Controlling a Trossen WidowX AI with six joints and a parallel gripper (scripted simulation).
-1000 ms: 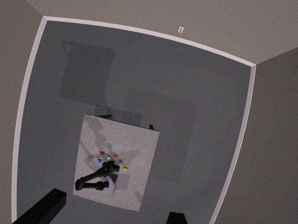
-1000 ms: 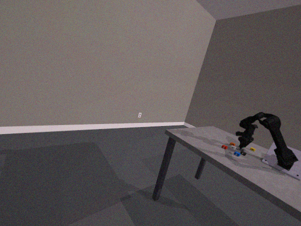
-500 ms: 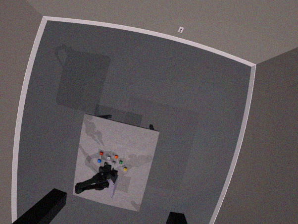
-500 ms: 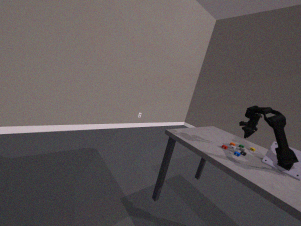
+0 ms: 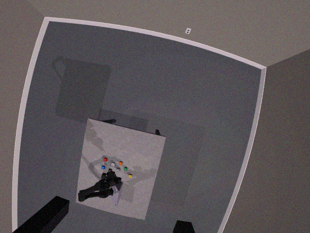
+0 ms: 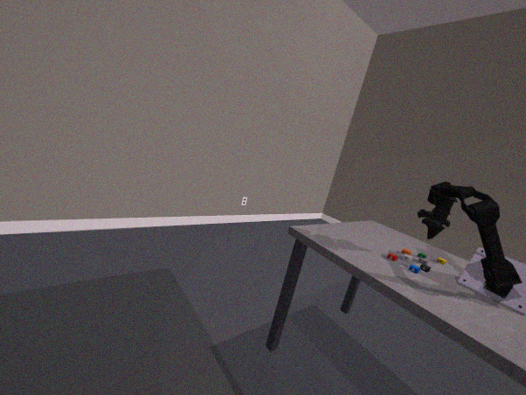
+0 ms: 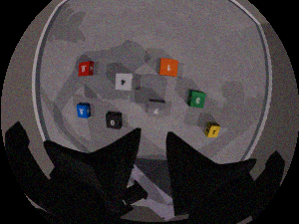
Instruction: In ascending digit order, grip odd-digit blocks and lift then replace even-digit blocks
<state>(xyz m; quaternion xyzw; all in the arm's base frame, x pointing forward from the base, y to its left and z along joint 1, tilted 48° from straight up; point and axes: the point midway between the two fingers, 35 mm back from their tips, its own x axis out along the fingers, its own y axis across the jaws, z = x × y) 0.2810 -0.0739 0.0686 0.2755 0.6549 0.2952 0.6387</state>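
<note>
My gripper [image 6: 430, 236] [image 7: 153, 134] is partly open and empty, well above the table. An orange block [image 5: 120, 163] [image 7: 168, 67] shows 1. A white block [image 5: 113, 164] [image 7: 124, 82] appears to show 4. A green block [image 5: 125, 169] [image 7: 196, 99] stands right of a grey block [image 7: 155, 108]. A black block [image 6: 425, 267] [image 7: 114, 119] is beside a blue block [image 6: 414, 269] [image 7: 83, 111]. A red block [image 6: 392, 257] [image 7: 86, 69] is at the far left and a yellow block [image 6: 441, 261] [image 7: 213, 130] at the right. Their digits are blurred. All blocks rest on the table.
The table [image 5: 139, 147] [image 6: 349, 236] carries the arm's pale base plate [image 5: 116, 198] [image 6: 469, 280] at its near part. The blocks stand apart from one another in a loose cluster. Shadows of the arm fall across the table.
</note>
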